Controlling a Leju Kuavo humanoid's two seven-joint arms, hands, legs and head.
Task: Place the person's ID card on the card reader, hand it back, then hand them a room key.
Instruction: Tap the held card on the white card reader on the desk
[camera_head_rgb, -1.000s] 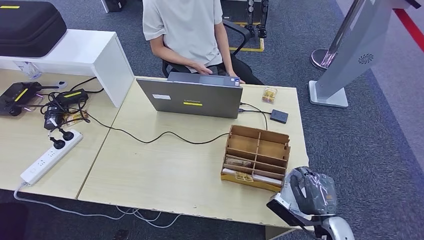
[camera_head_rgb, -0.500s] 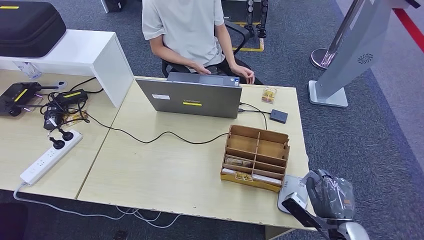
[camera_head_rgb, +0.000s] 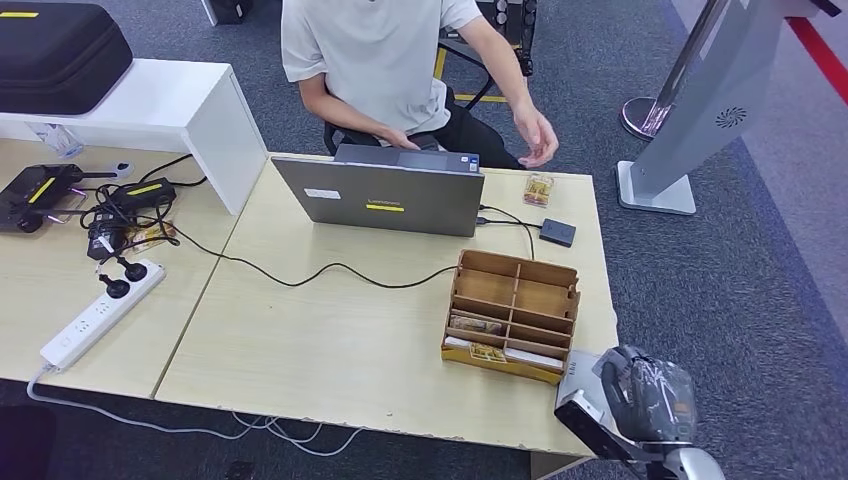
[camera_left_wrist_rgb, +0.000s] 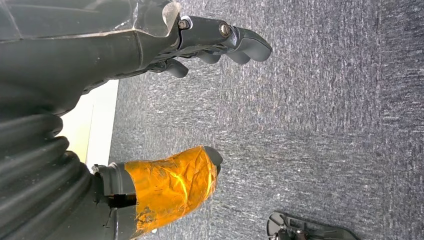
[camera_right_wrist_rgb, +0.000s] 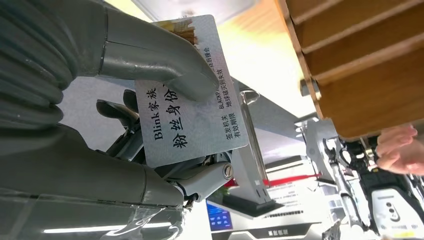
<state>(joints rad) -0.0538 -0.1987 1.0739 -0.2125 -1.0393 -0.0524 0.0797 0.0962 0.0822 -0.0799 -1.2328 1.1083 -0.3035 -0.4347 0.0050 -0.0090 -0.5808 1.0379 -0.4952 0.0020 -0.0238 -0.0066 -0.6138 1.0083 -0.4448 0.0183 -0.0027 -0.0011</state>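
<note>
Holding firm: the right hand (camera_right_wrist_rgb: 150, 100) has the ID card (camera_right_wrist_rgb: 192, 95) pinched under its thumb, fingers behind the card, printed face toward the wrist camera.
Right hand, position: from the head view it hangs at the near right corner of the desk (camera_head_rgb: 330, 350), just beside the wooden organizer (camera_head_rgb: 513, 313).
Left hand: the left hand (camera_left_wrist_rgb: 165, 115) hangs over grey carpet, fingers apart, nothing in it.
Card reader: my guess is the flat pale grey device at the near right corner of the desk, beside the organizer; it sits right by the card.
Person: seated behind the laptop, one hand (camera_head_rgb: 535, 135) raised above the desk's far right corner.
Stage: card in hand, not yet on the reader, I'd say.
Risk one: the pinch looks like thumb on one face and fingers on the other, but a quick swing could still let the card slide out and drop to the floor.
Risk two: the organizer stands right beside hand and reader; a low reach could clip its wall and shove it.
Risk three: the person's raised hand is close to the hand-back path and could be bumped.
</note>
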